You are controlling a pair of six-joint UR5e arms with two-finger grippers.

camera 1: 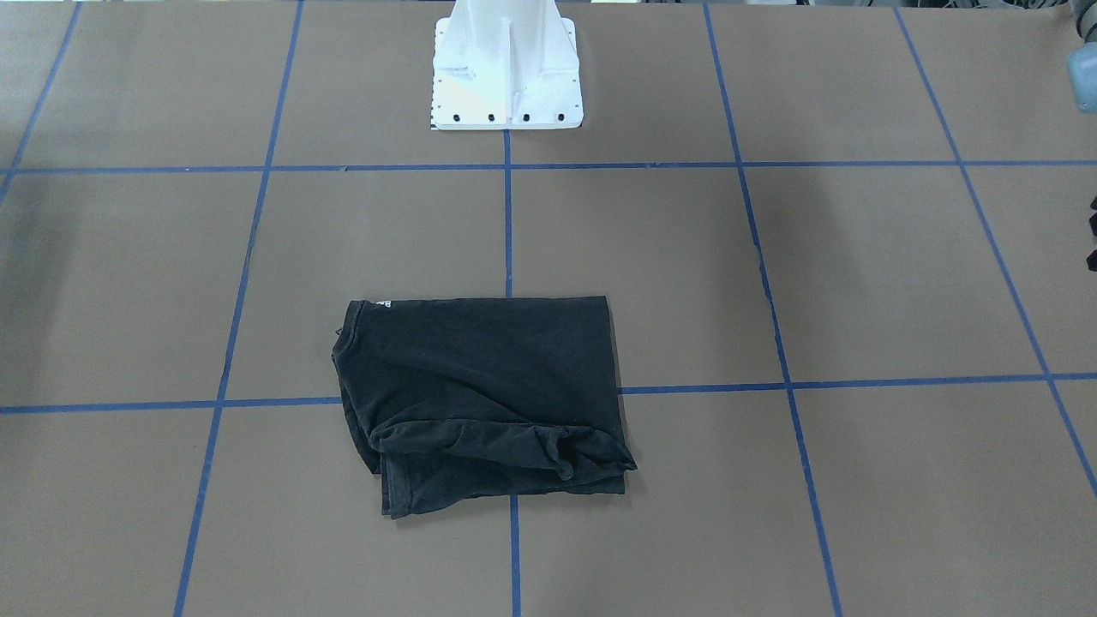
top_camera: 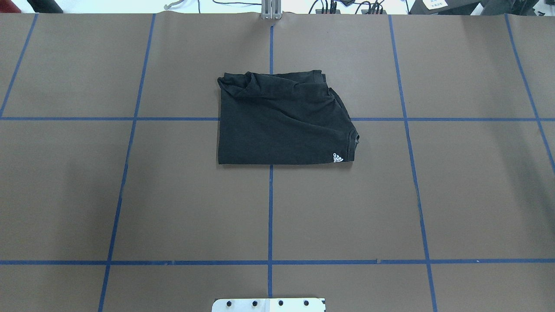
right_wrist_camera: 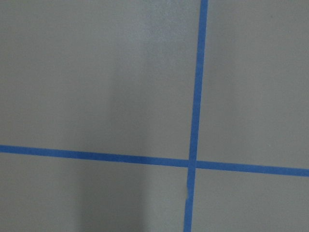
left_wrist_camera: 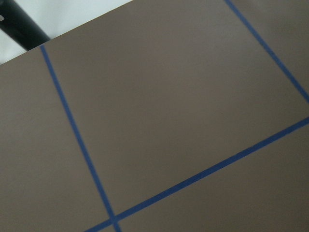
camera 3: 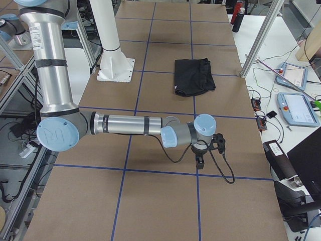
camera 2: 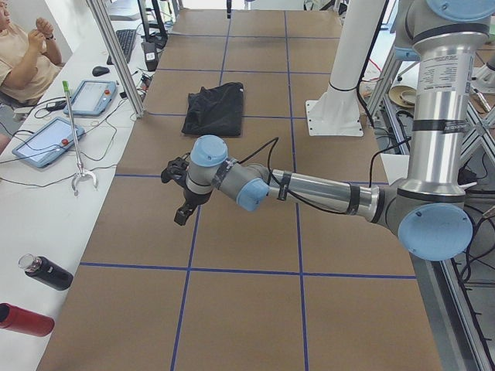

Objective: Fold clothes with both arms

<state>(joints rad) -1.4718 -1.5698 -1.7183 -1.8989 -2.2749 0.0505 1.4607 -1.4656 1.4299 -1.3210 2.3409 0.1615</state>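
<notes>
Two hands, the left hand and the right hand, hang above the bench (both open), each well apart from the folded black T-shirt on it.

The black T-shirt carries one marking: a small white logo of three slanted stripes forming a triangle, printed at the corner of the fold beside the collar. Any lettering with it is too small to read. The upright section of the left arm carries a printed label. The right arm carries a second label. The text on both is illegible. The emblem on the joint cap cannot be read.
</notes>
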